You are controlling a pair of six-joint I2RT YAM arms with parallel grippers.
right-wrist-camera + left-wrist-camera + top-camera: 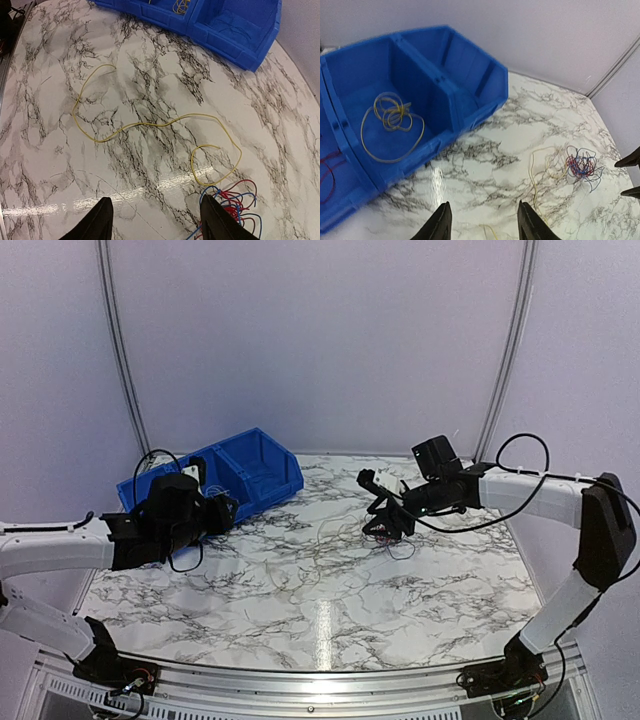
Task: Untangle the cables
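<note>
Cables are partly sorted. A yellow coil (392,122) lies in the middle compartment of the blue bin (485,80) at the far left of the surface (45,150). A red strand (327,170) lies in the compartment to its left. The right wrist view shows thin dark strands (235,27) in a further compartment; their colour is not certain.

Outstanding items: a red-and-blue tangle (232,202) right of centre, and one long yellow cable (150,122) running from its edge across the middle of the surface.

The left end effector (485,225) is released, nothing between its fingers, and sits near the bin. The right end effector (160,220) is also released and hovers just beside the tangle without gripping it.

Judge the task at roughly its midpoint. You have yet to clear the yellow cable and separate red from blue.
</note>
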